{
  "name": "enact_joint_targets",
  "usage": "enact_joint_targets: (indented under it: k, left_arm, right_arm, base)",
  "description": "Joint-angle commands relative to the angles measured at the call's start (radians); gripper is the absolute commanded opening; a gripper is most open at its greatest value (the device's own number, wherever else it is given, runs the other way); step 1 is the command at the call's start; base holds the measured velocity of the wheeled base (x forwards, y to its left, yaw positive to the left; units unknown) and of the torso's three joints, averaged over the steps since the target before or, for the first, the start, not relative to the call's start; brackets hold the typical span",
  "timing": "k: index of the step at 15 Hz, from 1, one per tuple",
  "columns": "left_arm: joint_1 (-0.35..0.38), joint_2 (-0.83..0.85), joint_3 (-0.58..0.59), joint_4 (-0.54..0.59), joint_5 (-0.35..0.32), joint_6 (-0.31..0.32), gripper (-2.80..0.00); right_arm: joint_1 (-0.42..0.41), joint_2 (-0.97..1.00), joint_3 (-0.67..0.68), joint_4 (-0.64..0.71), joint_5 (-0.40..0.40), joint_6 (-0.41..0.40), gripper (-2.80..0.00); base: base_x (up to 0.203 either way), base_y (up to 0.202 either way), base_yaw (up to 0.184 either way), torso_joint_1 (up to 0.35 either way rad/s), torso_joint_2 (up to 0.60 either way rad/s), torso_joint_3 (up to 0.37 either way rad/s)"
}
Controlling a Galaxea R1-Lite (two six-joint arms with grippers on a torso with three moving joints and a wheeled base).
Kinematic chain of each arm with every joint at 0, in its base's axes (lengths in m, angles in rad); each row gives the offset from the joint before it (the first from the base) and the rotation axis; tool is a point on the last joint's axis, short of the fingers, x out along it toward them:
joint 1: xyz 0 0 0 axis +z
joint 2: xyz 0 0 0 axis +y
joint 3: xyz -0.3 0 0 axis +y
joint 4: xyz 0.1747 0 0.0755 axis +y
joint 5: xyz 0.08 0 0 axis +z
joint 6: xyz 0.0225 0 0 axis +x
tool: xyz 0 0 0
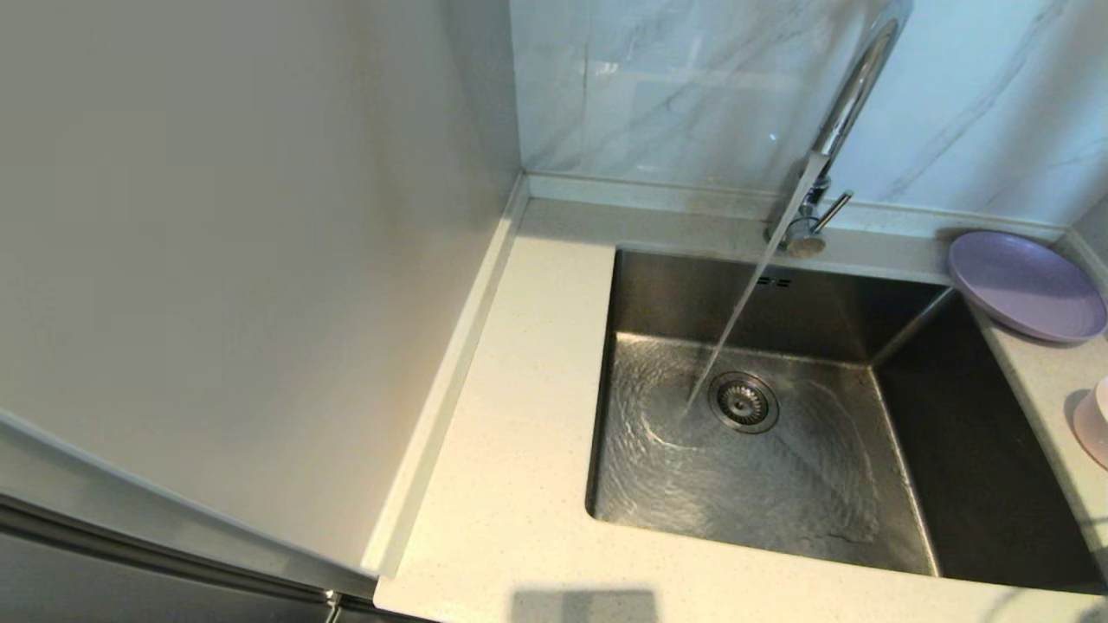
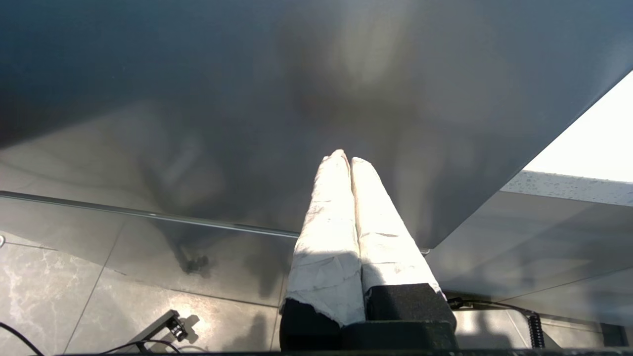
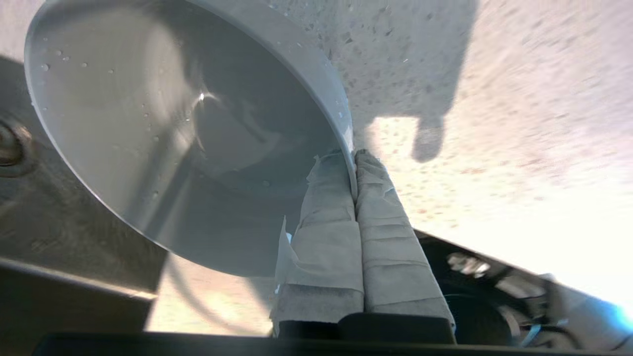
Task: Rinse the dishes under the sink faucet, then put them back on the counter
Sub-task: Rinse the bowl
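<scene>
Over by the sink's (image 1: 762, 484) right side, my right end effector (image 3: 354, 157) is clamped on the bowl's (image 3: 163, 123) rim above the worktop (image 3: 494, 99) — faucet (image 1: 844, 112) running, plate (image 1: 1026, 285) parked nearby; left end effector (image 2: 347, 158) pinched together.

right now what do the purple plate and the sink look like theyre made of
The wide shallow lavender plate looks like plastic: uniform matte colour, soft dull sheen, though glazeless ceramic can't be ruled out. The square brushed steel sink looks like stainless steel: grey metallic walls with fine brushed grain and muted reflections under the running water.
</scene>
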Motion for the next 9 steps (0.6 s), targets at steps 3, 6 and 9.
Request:
enact_joint_targets:
  k: [3, 6, 9]
  left_arm:
    - [0.000, 0.000, 0.000, 0.000, 0.000, 0.000, -2.80]
    - [0.000, 0.000, 0.000, 0.000, 0.000, 0.000, -2.80]
    - [0.000, 0.000, 0.000, 0.000, 0.000, 0.000, -2.80]
  right_arm:
    - [-0.001, -0.155, -0.072, 0.037, -0.054, -0.056, -2.80]
    - [0.000, -0.200, -0.165, 0.095, -0.118, -0.119, -2.80]
    - [0.017, -0.226, -0.295, 0.101, -0.111, -0.216, -2.80]
  base:
    - [0.000, 0.000, 0.000, 0.000, 0.00, 0.000]
    - [0.000, 0.000, 0.000, 0.000, 0.00, 0.000]
    - [0.000, 0.000, 0.000, 0.000, 0.00, 0.000]
